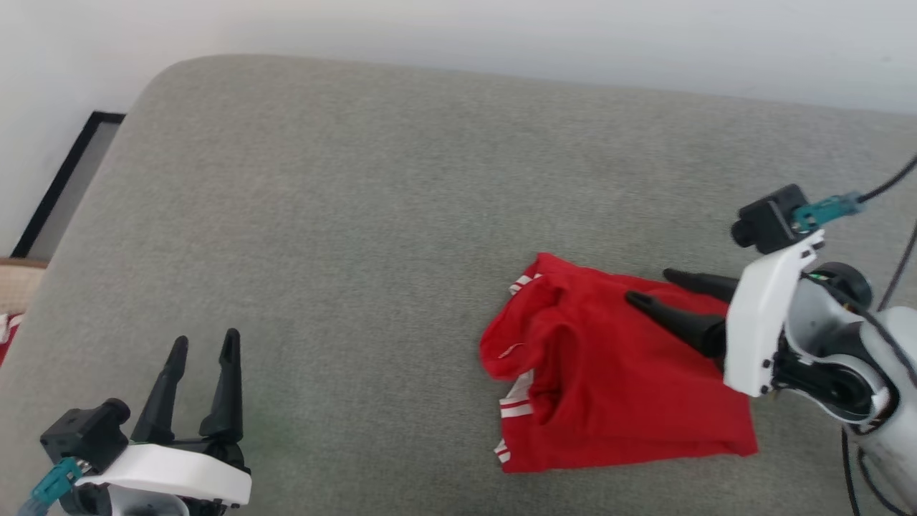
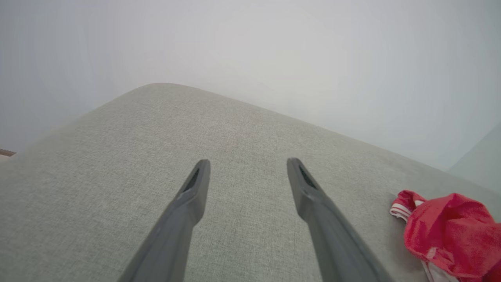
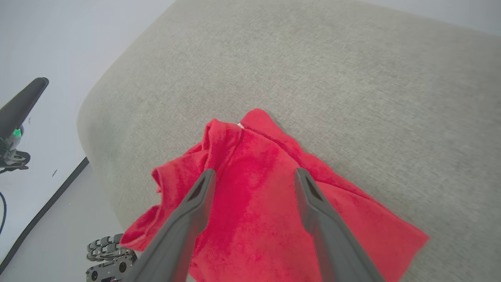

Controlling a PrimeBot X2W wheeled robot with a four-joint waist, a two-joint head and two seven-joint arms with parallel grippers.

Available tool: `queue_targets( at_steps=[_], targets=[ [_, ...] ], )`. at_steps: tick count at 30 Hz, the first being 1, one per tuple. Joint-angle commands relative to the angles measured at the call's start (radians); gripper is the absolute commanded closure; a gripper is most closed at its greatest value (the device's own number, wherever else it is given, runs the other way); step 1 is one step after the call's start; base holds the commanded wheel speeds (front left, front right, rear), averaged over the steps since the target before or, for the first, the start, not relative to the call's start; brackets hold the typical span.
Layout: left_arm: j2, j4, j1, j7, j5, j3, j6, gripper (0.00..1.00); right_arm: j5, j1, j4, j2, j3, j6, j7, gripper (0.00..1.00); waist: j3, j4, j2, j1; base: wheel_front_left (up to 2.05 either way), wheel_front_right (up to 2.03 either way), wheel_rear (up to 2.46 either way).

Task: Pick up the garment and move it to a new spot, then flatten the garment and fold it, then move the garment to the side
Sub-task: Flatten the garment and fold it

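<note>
The left hand (image 1: 205, 337) hangs released, fingers spread over the bare grey cushion (image 1: 358, 215), with the garment (image 1: 609, 380) well off to its right. That rumpled red fold lies directly beneath the right hand (image 1: 647, 284), whose fingers stand apart, grasping nothing. Its fingertips do not brush the cloth.

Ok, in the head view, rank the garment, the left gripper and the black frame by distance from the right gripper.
1. garment, directly beneath the right gripper.
2. left gripper, lower left.
3. black frame, far upper left.
</note>
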Motion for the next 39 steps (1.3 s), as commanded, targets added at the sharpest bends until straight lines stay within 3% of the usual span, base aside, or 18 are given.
queue_targets(
  at_steps=[1,7,14,25,31,39],
  targets=[
    [0.002,-0.004,0.011,-0.005,-0.002,0.003,-0.003,0.0,-0.003,0.011,-0.006,-0.006,-0.005,0.0,-0.01,0.0,-0.007,-0.016,0.0,0.0,0.0,0.0,0.0],
    [0.018,-0.013,0.024,-0.005,0.008,0.024,-0.003,0.0,-0.032,0.05,-0.041,-0.044,-0.046,0.0,-0.134,0.0,-0.026,-0.074,0.0,0.0,0.0,0.0,0.0],
    [0.032,-0.02,0.048,-0.005,0.019,0.041,-0.003,0.0,-0.12,0.118,-0.041,-0.078,-0.083,0.0,-0.382,0.0,-0.062,-0.134,0.0,0.0,0.0,0.0,0.0],
    [0.052,-0.031,0.105,-0.005,0.037,0.063,-0.003,0.0,-0.29,0.237,0.071,-0.071,-0.123,0.0,-0.748,0.0,-0.135,-0.201,0.0,0.0,0.0,0.0,0.0],
    [0.052,-0.047,0.145,-0.005,0.048,0.075,-0.003,0.0,-0.373,0.306,0.114,-0.029,-0.192,0.0,-0.809,0.0,-0.164,-0.22,0.0,0.0,0.0,0.0,0.0],
    [0.049,-0.045,0.175,-0.005,0.051,0.097,-0.003,0.0,-0.478,0.43,0.012,0.092,-0.386,0.0,-0.809,0.0,-0.182,-0.228,0.0,0.0,0.0,0.0,0.0]
  ],
)
